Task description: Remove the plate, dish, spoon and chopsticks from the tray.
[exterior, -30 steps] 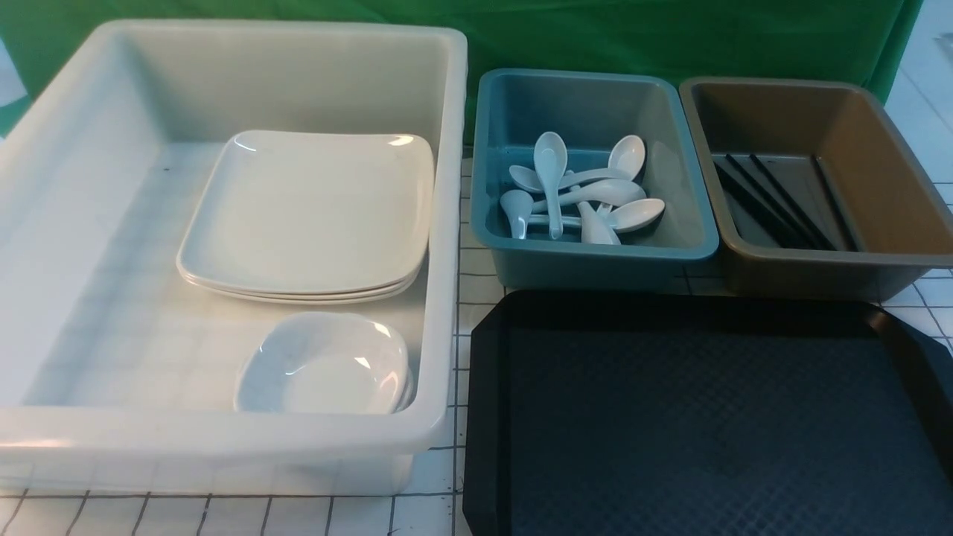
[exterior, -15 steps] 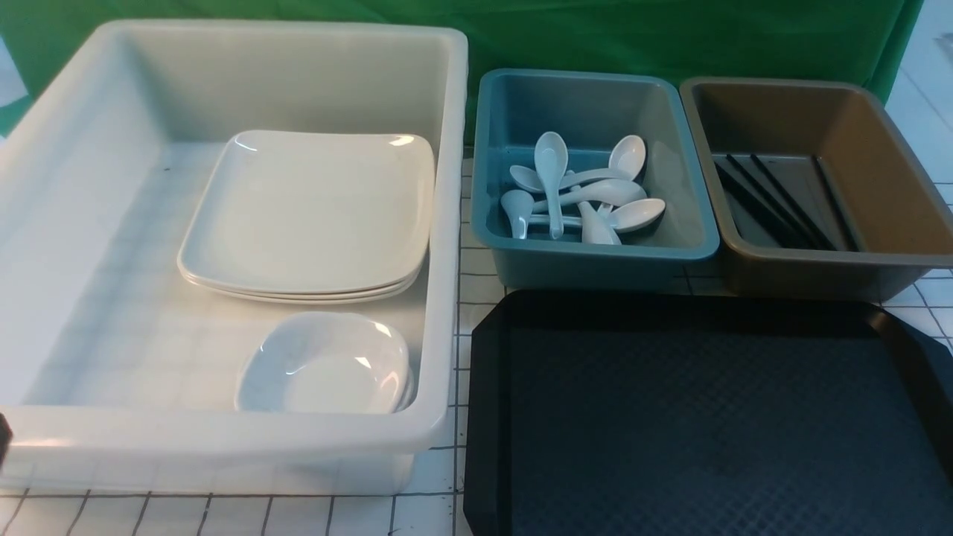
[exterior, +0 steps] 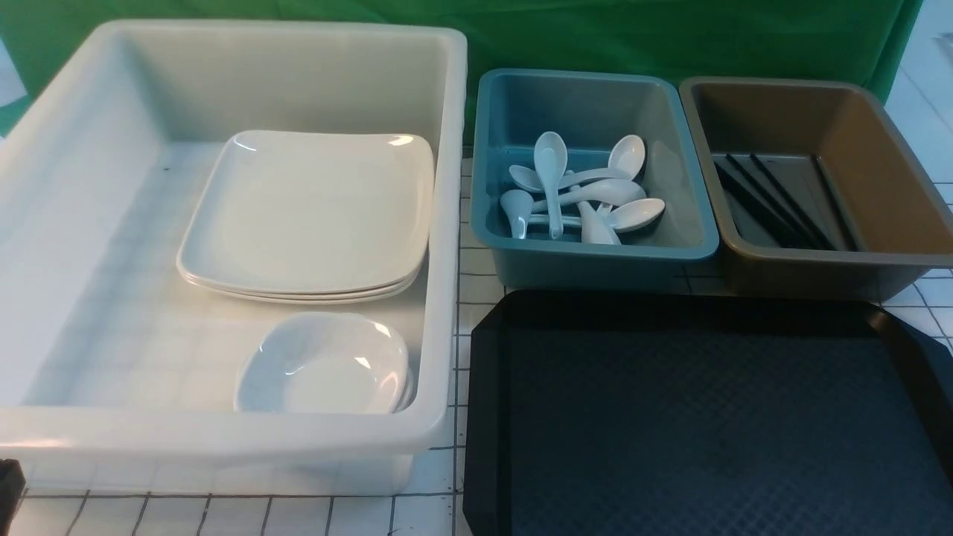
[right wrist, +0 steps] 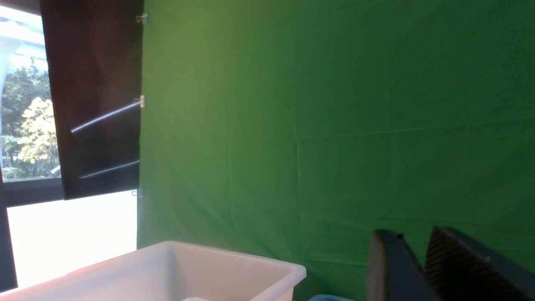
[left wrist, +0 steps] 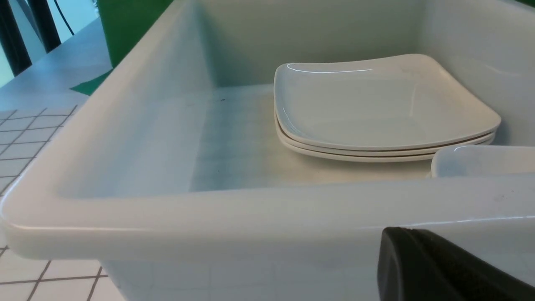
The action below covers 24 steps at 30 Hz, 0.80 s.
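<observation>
The black tray [exterior: 707, 417] lies at the front right with nothing on it. A stack of three large white plates [exterior: 309, 212] [left wrist: 384, 104] rests in the big white tub [exterior: 223, 432], with small white dishes [exterior: 324, 365] [left wrist: 480, 161] nested in front of it. Several white spoons [exterior: 581, 193] lie in the teal tub [exterior: 595, 253]. Black chopsticks [exterior: 774, 197] lie in the brown tub [exterior: 819, 260]. My left gripper [left wrist: 401, 230] is shut and empty just outside the white tub's near wall; a bit of it shows at the lower left [exterior: 7, 484]. My right gripper [right wrist: 411, 234] is open and empty, raised toward the green backdrop.
The three tubs stand side by side behind and left of the tray on a white gridded tabletop [exterior: 223, 514]. A green cloth [exterior: 670, 37] hangs behind them. The white tub's corner [right wrist: 188, 267] shows low in the right wrist view.
A black part of my left arm has come into the front view's lower left corner and sunk lower. Dishes, spoons, chopsticks and tray have not moved.
</observation>
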Each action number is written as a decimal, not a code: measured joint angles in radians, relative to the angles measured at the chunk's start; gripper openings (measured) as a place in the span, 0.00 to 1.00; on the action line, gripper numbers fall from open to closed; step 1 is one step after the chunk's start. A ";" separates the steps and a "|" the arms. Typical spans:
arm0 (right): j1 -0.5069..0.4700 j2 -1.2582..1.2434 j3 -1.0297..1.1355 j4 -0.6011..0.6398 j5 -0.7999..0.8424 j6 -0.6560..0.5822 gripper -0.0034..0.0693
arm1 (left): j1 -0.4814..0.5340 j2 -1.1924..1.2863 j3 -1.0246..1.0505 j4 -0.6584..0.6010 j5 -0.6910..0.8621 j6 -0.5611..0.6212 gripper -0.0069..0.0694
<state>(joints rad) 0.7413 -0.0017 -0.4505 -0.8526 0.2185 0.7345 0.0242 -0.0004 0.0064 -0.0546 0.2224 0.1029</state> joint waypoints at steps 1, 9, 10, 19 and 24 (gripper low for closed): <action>0.000 0.000 0.000 0.000 0.000 0.000 0.27 | 0.000 0.000 0.000 0.000 0.000 0.000 0.10; 0.000 0.000 0.000 0.000 0.000 0.000 0.29 | 0.000 0.000 0.000 0.000 0.000 0.000 0.10; 0.000 0.000 0.000 0.000 0.000 0.000 0.29 | 0.000 0.000 0.000 0.000 0.000 0.000 0.10; 0.000 0.000 0.000 0.000 0.000 0.000 0.32 | 0.000 0.000 0.000 0.000 0.000 0.001 0.10; 0.000 0.000 0.000 0.000 0.000 0.000 0.32 | 0.000 0.000 0.000 0.000 0.002 0.001 0.10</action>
<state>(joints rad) 0.7413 -0.0017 -0.4505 -0.8526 0.2185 0.7345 0.0242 -0.0004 0.0064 -0.0546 0.2243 0.1038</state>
